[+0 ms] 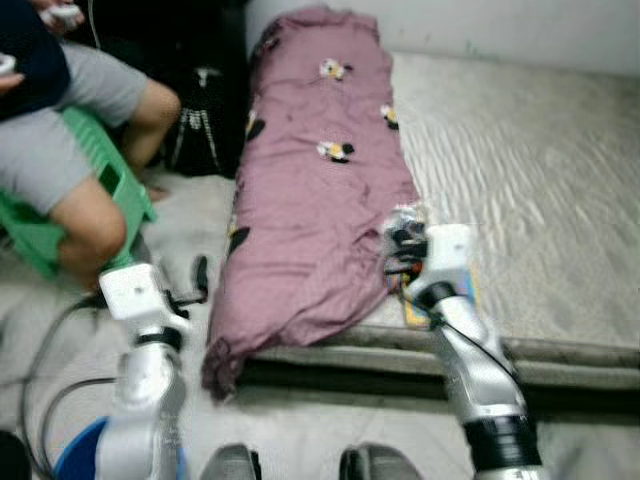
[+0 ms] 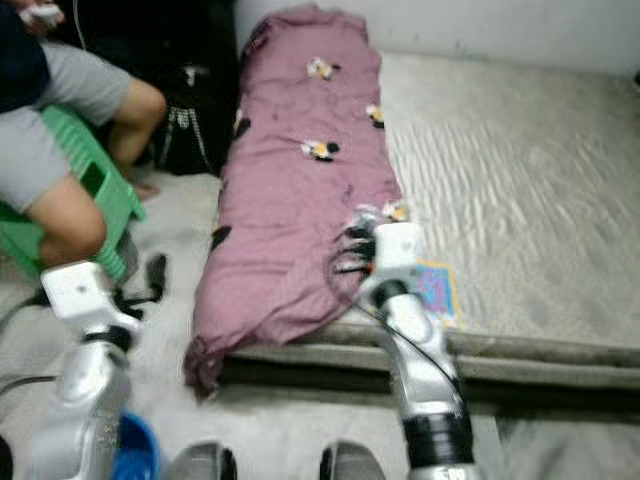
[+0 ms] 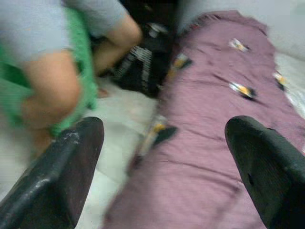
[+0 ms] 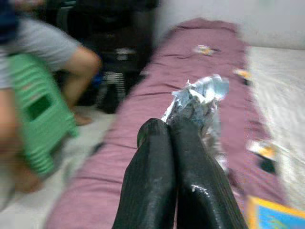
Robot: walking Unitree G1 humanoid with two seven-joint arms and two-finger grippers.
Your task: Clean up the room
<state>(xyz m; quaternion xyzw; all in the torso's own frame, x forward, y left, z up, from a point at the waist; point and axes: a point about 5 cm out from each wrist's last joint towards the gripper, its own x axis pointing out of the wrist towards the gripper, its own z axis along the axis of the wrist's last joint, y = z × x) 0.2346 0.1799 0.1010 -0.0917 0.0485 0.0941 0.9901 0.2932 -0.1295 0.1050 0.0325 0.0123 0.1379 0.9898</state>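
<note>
Room: bedroom, a mattress (image 1: 540,190) on the floor.
Wrapper: crumpled wrapper (image 4: 200,102) is pinched in the right gripper's (image 4: 172,125) pressed jaws, above the purple blanket (image 1: 310,200).
Left gripper (image 3: 164,138): jaws spread, held empty.
Risk: thin, loosely held foil could slip out; a seated person (image 1: 70,130) is near.

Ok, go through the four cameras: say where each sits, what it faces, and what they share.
Left eye view: on the head, looking down at the purple blanket on the mattress; both silver arms show.
Right eye view: the same scene from the head's other eye; a person's knee and the green stool are at left.
Left wrist view: along the open left gripper, toward the blanket and stool.
Right wrist view: along the right gripper, shut on a crumpled wrapper.
All four share the blanket.
</note>
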